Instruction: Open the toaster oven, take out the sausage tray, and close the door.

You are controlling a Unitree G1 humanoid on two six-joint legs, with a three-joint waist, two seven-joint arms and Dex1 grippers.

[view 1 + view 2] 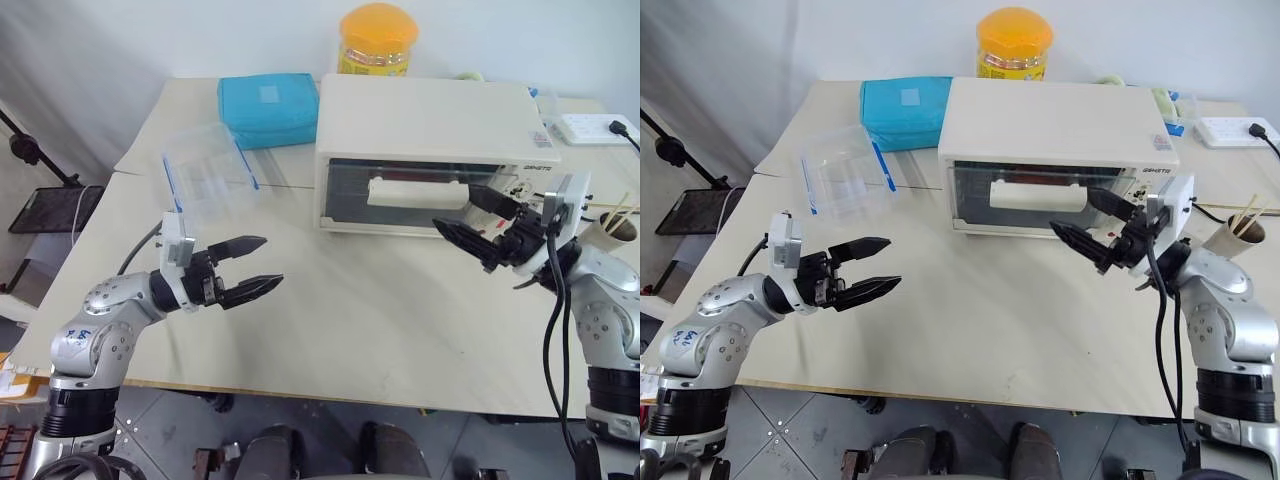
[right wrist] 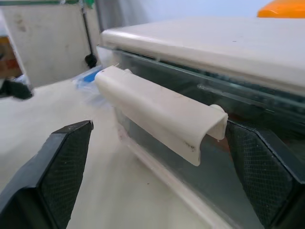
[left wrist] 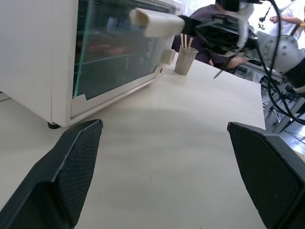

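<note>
Left end effector is seen over the near left of the pale wooden bench, its two black fingers spread apart, nothing held, pointing right towards the oven. Just beyond it, at the left, a clear plastic blue-edged container is noted. Farther back, a teal fabric pouch lies touching or just beside the oven's left top edge. At centre, the boxy cream-white toaster oven stands on the far half of the bench. Its clear glass door is shut, the wide cream-white bar handle across its upper part. The sausage tray cannot be made out behind the glass. A yellow-lidded plastic jar stands behind the oven. Right end effector is held in front of the door's right part, released, fingers wide on either side of the handle's end without touching it. At far right, a beige cup of sticks and a white power strip are seen.
</note>
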